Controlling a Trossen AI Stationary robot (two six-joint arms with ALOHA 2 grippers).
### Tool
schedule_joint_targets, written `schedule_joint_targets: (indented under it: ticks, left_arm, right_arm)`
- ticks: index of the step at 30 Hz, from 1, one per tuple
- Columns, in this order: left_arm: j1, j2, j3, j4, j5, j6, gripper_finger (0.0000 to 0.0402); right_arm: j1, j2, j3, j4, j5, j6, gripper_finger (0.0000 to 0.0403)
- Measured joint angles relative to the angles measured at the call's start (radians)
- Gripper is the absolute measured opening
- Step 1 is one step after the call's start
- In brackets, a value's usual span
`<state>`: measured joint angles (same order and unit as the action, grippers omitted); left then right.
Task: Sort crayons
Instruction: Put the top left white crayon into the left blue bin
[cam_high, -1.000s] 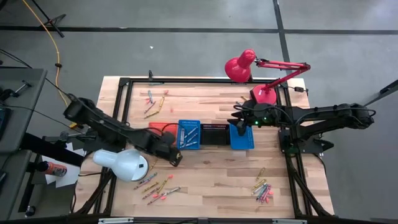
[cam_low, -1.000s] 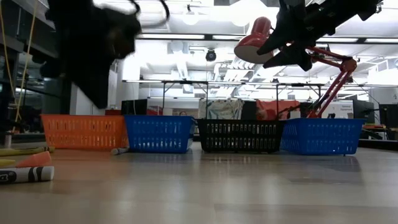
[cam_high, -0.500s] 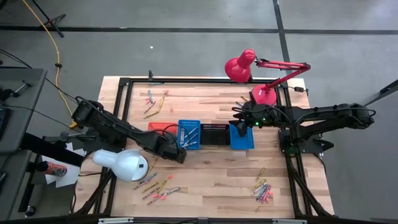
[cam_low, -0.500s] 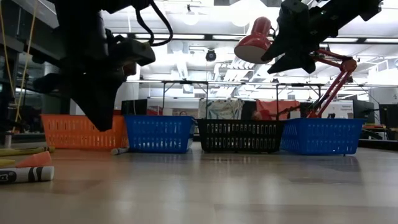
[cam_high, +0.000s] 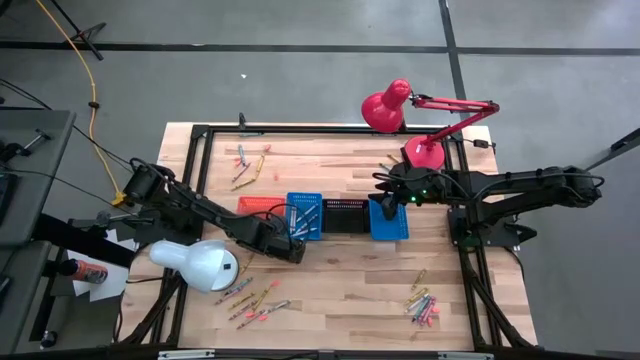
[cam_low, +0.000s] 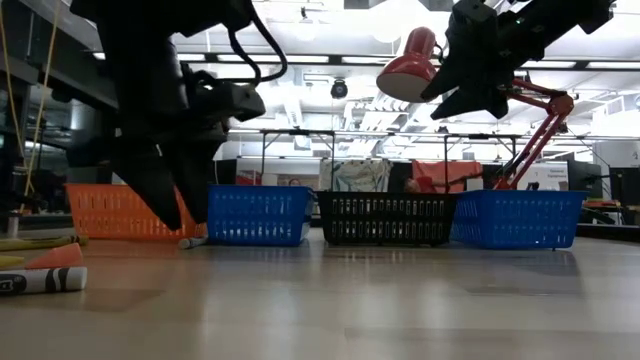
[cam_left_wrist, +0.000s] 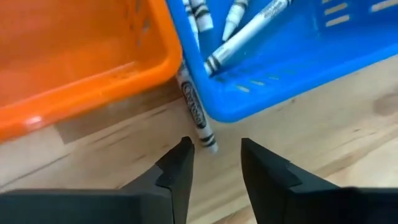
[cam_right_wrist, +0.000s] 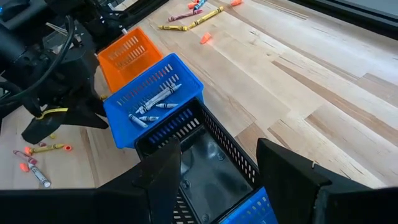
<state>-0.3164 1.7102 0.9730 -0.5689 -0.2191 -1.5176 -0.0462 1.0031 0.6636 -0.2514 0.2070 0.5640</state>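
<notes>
The left gripper (cam_left_wrist: 214, 155), at the bottom centre of its wrist frame, stands with fingers apart and holds nothing; just past its tips a grey crayon (cam_left_wrist: 196, 115) lies on the wooden table (cam_left_wrist: 323, 130), tucked between the orange basket (cam_left_wrist: 81, 74) and the blue basket (cam_left_wrist: 292, 68), which holds more grey crayons. The right gripper (cam_high: 384, 196) hangs wide open and empty above the right-hand blue basket (cam_right_wrist: 211, 168) near the middle of the high frame, while loose crayons (cam_high: 423, 305) lie at its lower right

Left pincer (cam_low: 178, 215) hangs beside the orange basket (cam_low: 132, 211) and blue basket (cam_low: 256, 214).
</notes>
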Motion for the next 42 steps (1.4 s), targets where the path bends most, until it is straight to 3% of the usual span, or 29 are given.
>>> schedule_joint_targets:
  ticks: [15,29,33,37,42]
  left_arm:
    - [0.016,0.001,0.000,0.000,0.002,0.001,0.0124]
    - [0.022,0.089,0.003,0.070,0.037,0.033,0.0123]
    - [0.022,0.090,0.002,0.059,0.041,0.053,0.0090]
    - [0.017,0.090,0.002,0.040,0.063,0.057,0.0019]
    - [0.003,0.070,0.001,0.010,0.084,0.081,0.0008]
  right_arm:
    - [0.000,0.000,0.000,0.000,0.000,0.004,0.0204]
    - [0.000,0.000,0.000,0.001,0.000,0.004,0.0204]
    - [0.000,0.000,0.000,0.000,0.000,0.004,0.0204]
    - [0.000,0.000,0.000,0.000,0.000,0.004,0.0204]
    - [0.000,0.000,0.000,0.001,0.000,0.005,0.0204]
